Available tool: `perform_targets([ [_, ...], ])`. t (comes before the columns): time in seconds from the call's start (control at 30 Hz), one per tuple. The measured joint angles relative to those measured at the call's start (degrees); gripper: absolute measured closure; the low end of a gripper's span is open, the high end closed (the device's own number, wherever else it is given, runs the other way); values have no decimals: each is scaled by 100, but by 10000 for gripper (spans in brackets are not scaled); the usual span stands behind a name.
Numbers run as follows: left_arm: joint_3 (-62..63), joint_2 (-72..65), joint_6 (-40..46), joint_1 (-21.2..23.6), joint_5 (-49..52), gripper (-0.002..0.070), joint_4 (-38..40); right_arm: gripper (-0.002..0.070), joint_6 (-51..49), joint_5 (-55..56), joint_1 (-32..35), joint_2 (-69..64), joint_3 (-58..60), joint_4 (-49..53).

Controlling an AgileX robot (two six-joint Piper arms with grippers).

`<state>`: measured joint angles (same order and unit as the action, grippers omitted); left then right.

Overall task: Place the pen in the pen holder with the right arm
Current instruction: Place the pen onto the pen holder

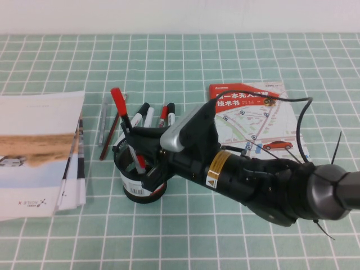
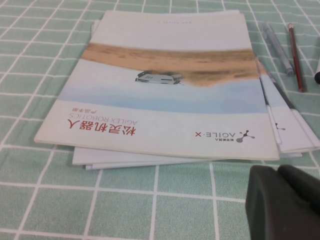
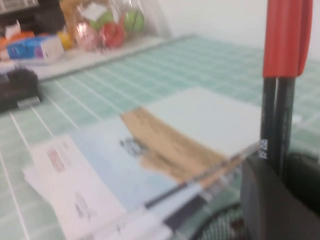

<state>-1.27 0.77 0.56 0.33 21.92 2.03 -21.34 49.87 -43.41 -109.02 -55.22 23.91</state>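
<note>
Covering your whole workspace is the green checked tablecloth (image 1: 236, 56), and the biggest thing on it is the stack of brochures (image 1: 36, 149) at the robot's left. Next in size, your right arm (image 1: 264, 180) reaches in from the right side across the table, partly over the red-titled map booklet (image 1: 253, 115) lying behind it. Your right gripper (image 1: 136, 152) sits directly above the pen holder (image 1: 138, 180), its fingers (image 3: 270, 200) closed on the pen (image 1: 125, 124). You have the pen nearly upright, slightly tilted, red cap at the top and lower end down inside the mesh cup. Just behind the holder lie black-capped white markers (image 1: 143, 115) and a red-capped one (image 1: 163, 116). Between them and the brochures lie a grey pen (image 1: 103, 119) and a slim dark-red pen (image 1: 109, 135), side by side. Your left gripper (image 2: 285, 202) hovers low near the brochures' corner, pads together, holding nothing.
</note>
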Motion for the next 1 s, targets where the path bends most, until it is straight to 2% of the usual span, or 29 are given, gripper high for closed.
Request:
perform_targets([
  [0.17, 0, 0, 0, 0, 0, 679, 0, 622, 0, -218, 0, -178, -22, 0],
  [0.27, 0, 0, 0, 0, 0, 679, 0, 582, 0, -280, 0, -190, -22, -63],
  [0.43, 0, 0, 0, 0, 0, 679, 0, 457, 0, -538, 0, -190, -33, -234],
  [0.67, 0, 0, 0, 0, 0, 679, 0, 425, 0, -775, 0, -48, -33, -249],
  [0.77, 0, 0, 0, 0, 0, 679, 0, 449, -226, -1281, 0, 398, -33, -82],
  [0.83, 0, 0, 0, 0, 0, 679, 0, 492, -489, -1833, 0, 859, -33, 202],
  [0.93, 0, 0, 0, 0, 0, 679, 0, 608, -1141, -2922, 0, 1617, -33, 1008],
  [1.0, 0, 0, 0, 0, 0, 679, 0, 657, -1707, -3531, 0, 2068, 11, 1534],
])
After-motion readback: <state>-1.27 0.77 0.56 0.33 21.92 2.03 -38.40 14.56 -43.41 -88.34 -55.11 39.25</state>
